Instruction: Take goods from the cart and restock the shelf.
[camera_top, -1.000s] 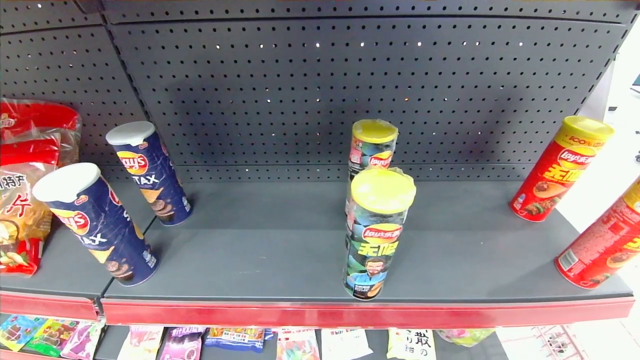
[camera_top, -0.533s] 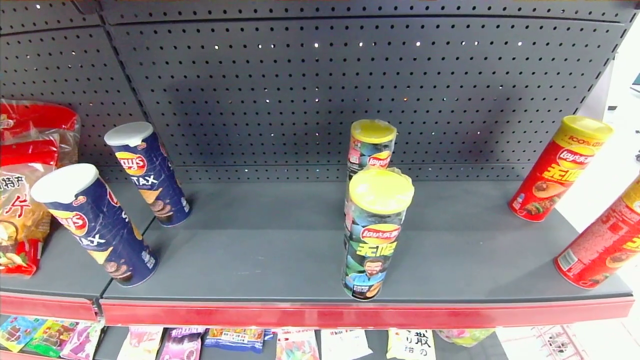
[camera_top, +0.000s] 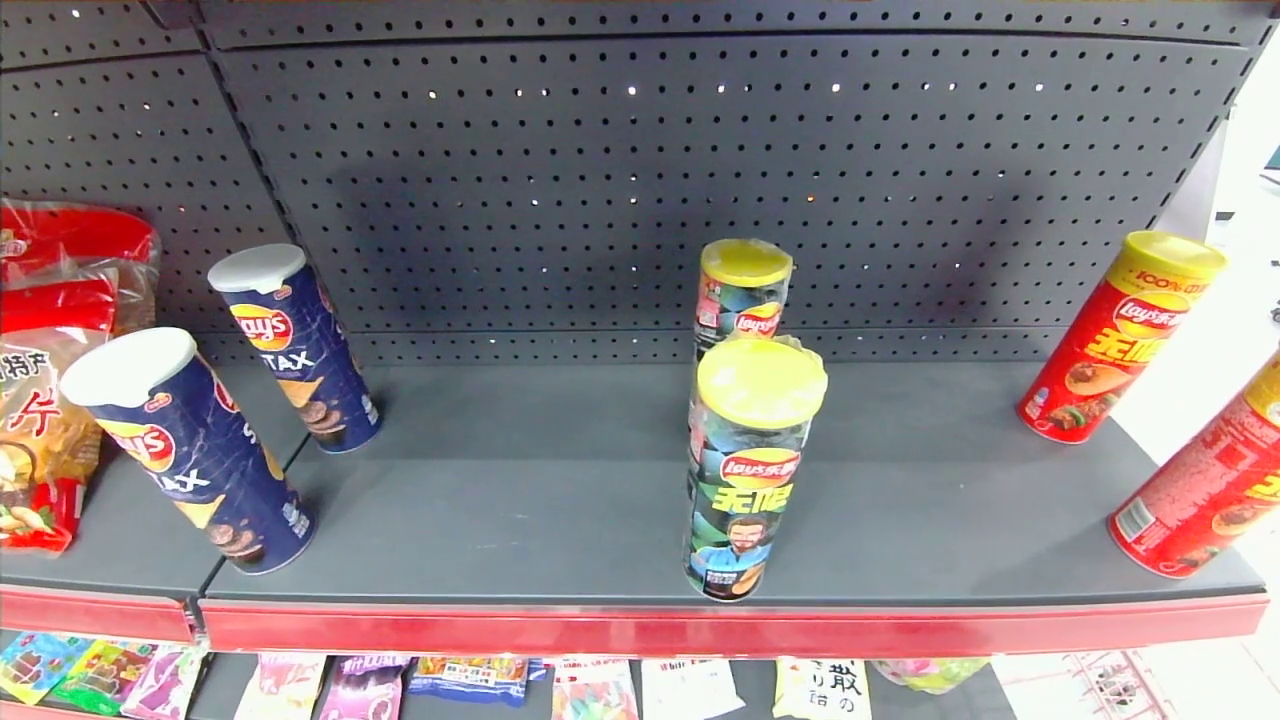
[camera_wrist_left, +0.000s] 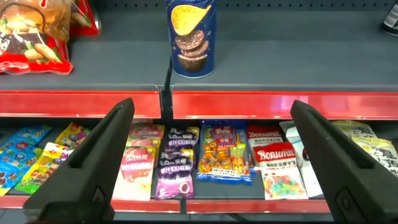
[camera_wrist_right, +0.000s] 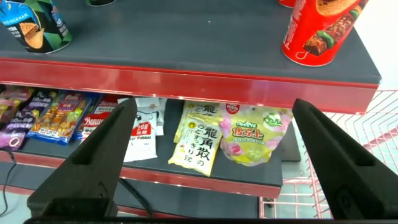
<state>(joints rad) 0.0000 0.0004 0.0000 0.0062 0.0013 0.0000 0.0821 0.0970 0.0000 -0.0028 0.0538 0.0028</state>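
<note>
Two navy-labelled chip cans (camera_top: 190, 450) stand on the grey shelf (camera_top: 520, 500).

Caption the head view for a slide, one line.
Grey shelf holding two blue chip cans at left, two yellow-lidded cans in the middle, two red cans at right.

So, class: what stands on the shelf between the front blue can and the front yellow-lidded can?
Nothing: in the head view, bare grey shelf separates the front blue can from the front yellow-lidded can.
</note>
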